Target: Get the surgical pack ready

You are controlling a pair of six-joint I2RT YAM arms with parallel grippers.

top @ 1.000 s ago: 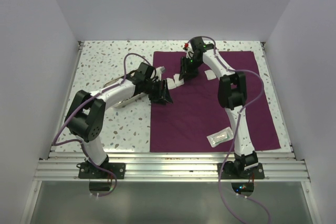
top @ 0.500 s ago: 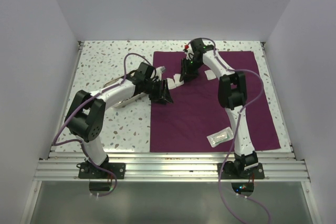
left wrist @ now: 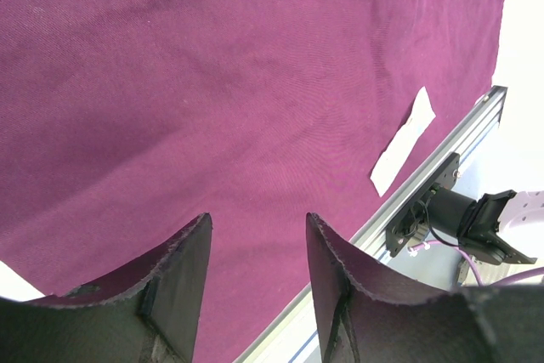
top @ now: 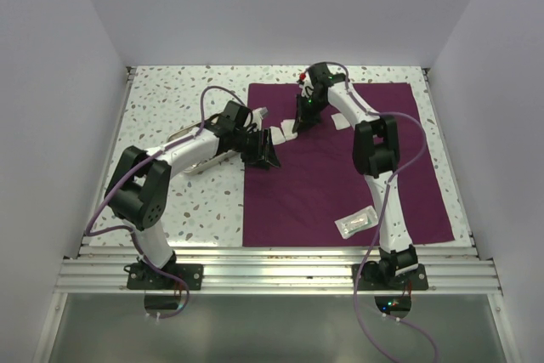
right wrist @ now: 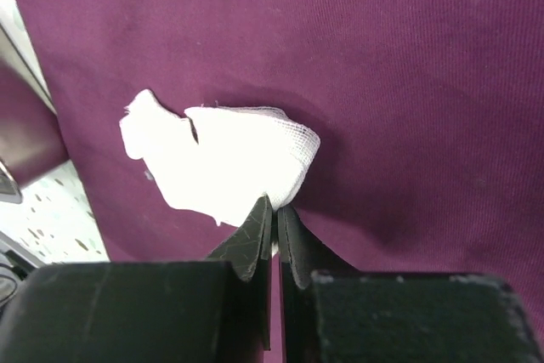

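The purple drape (top: 340, 167) lies flat on the right half of the table. My right gripper (top: 298, 122) is near its far left corner, shut on the edge of a white gauze square (right wrist: 221, 159), which lies on the drape (right wrist: 382, 65); the jaws (right wrist: 276, 207) are pressed together on it. More gauze squares (top: 276, 134) lie beside it and at the far middle (top: 341, 120). My left gripper (top: 265, 157) is open and empty, low over the drape's left edge (left wrist: 212, 82). A clear pouch (top: 355, 223) lies near the front edge; it also shows in the left wrist view (left wrist: 403, 139).
A steel piece (top: 202, 164) shows under my left forearm on the speckled table (top: 170, 99), and a grey end (top: 260, 112) behind the left wrist. White walls close the table on three sides. The aluminium rail (top: 272, 269) runs along the near edge.
My right gripper has come down slightly and closed on the gauze. The left arm has not moved.
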